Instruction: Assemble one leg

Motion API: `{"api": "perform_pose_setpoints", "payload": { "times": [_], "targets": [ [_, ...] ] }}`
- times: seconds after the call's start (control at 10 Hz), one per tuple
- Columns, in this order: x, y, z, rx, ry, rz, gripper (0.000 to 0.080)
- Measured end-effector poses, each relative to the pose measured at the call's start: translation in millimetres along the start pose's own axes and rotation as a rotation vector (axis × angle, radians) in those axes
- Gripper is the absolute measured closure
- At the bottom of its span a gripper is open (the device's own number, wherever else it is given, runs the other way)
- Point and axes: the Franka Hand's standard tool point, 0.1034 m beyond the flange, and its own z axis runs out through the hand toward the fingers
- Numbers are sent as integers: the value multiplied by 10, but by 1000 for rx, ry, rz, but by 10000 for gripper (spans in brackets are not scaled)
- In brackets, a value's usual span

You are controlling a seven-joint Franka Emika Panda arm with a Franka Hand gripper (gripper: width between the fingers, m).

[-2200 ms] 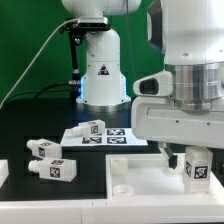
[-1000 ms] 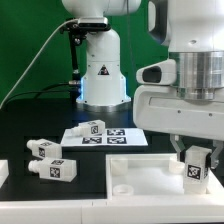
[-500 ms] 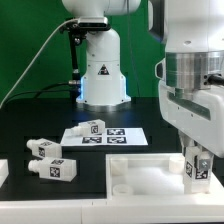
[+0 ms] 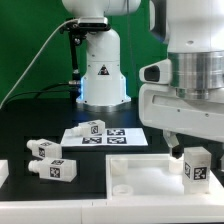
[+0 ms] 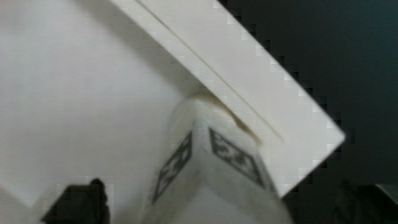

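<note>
My gripper is open around a leg, a small white post with a black-and-white tag. The leg stands upright at the corner of the large flat white square piece on the exterior view's right. In the wrist view the leg stands between my dark fingers, over the square piece close to its edge. Whether the leg's lower end sits in a corner socket is hidden.
Two more legs lie on the black table at the exterior view's left. A third leg lies on the marker board. The arm's white base stands behind. A white part shows at the left edge.
My wrist has turned about its vertical axis. The leg stays at the same corner of the square piece.
</note>
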Motion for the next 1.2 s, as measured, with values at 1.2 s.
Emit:
{"api": "perform_pose_setpoints", "payload": {
  "times": [1.2],
  "targets": [
    [186,179,44,-39,21,-814,389]
  ]
}}
